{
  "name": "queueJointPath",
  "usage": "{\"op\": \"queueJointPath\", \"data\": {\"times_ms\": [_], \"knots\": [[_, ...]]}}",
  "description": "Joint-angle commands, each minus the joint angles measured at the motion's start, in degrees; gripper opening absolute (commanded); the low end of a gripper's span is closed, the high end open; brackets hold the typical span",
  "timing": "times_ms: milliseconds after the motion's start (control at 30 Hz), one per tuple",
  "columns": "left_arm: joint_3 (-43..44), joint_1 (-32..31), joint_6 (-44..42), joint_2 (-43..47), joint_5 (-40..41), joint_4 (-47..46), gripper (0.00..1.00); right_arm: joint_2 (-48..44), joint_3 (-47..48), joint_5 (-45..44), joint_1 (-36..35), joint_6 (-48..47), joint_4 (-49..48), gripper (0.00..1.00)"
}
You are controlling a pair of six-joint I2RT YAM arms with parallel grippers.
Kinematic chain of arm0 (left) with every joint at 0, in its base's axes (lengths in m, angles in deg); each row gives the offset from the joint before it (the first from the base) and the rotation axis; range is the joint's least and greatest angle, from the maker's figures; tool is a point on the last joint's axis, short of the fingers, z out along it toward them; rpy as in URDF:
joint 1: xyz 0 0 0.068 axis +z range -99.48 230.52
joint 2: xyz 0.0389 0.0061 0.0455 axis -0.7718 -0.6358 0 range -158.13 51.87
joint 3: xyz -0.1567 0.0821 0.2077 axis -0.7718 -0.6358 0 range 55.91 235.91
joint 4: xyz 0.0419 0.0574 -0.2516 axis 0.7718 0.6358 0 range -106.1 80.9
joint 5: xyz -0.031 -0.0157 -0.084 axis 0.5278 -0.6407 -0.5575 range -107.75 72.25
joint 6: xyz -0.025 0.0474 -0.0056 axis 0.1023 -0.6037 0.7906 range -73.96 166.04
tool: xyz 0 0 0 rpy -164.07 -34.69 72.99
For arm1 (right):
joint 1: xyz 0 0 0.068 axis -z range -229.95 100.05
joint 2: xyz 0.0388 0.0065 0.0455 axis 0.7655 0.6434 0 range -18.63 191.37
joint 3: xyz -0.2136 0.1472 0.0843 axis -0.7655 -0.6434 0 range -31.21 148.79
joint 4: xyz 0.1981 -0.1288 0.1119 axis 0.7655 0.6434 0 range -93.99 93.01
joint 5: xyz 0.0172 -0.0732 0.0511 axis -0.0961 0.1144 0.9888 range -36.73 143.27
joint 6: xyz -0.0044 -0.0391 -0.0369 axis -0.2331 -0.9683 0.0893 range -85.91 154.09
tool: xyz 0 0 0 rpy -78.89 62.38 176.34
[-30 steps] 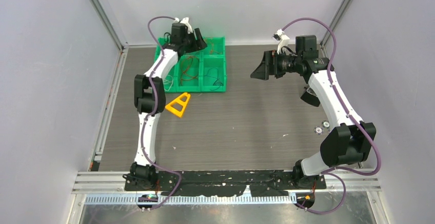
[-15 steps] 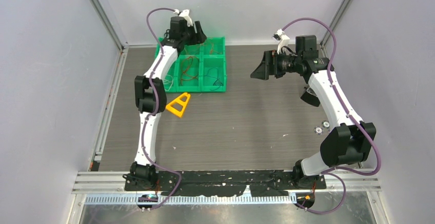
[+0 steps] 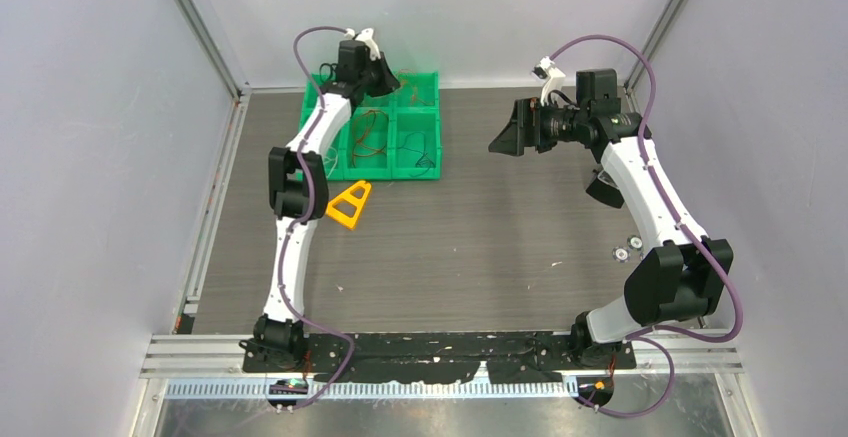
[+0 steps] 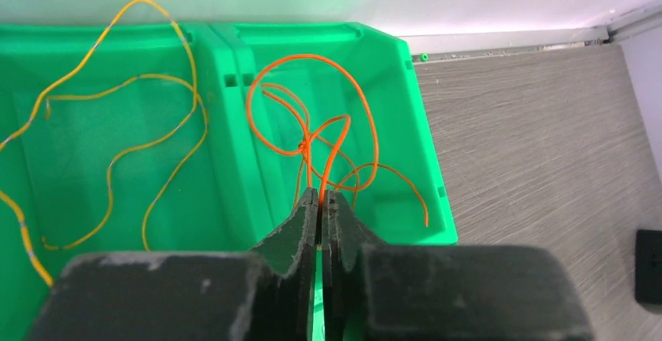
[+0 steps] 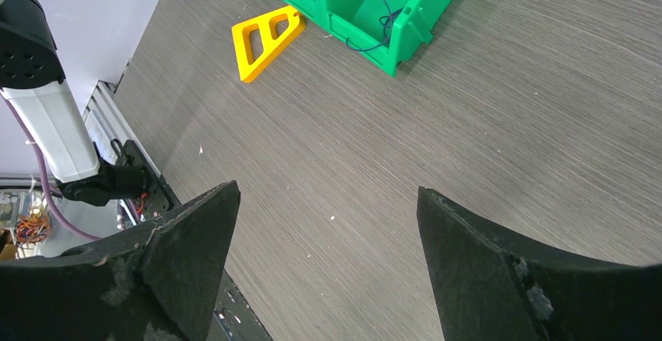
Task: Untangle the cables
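Inside the green bin (image 4: 234,122), the orange cable (image 4: 312,56) is pinched by the shut left jaws, its loops stretched away toward the bin's back wall. The right jaws are held wide open, empty.

The green bin (image 4: 238,146) was glossy moulded plastic, the counter (image 5: 468,161) matt wood-grain, the orange cable (image 4: 303,147) smooth-sheathed, the left tool (image 4: 320,197) matt black and scuffed.
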Motion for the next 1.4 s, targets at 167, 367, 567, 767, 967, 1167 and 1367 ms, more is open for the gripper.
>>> {"op": "queueJointPath", "data": {"times_ms": [167,367,567,767,967,1167,1367], "knots": [[3.73,-2.63,5.05,-1.54,0.5,-4.4,0.0,-2.49,-0.28,-0.56,0.24,-0.27,-0.73,0.9],[1.58,-2.96,10.79,-1.52,3.21,-4.08,0.0,-2.83,-0.15,-0.89,0.32,-0.42,-0.25,0.9],[0.4,-2.96,11.98,-0.95,4.52,-2.88,0.31,-3.09,-0.47,-1.0,0.33,-0.03,-0.17,0.9],[0.06,-2.96,6.03,1.5,4.25,-3.58,0.51,-3.12,-0.64,-0.7,0.34,0.11,-0.34,0.9],[-2.71,-3.96,-3.35,8.3,8.13,-4.67,0.85,-3.54,-0.76,-0.23,0.32,0.17,-0.87,0.9],[-3.56,-5.47,-16.38,14.44,18.53,2.88,1.0,-3.64,0.1,-0.39,0.33,-0.74,-1.03,0.9],[-6.62,-4.86,-24.44,21.56,16.55,9.34,1.0,-4.16,0.22,-0.58,0.33,-5.15,0.22,0.9]]}}
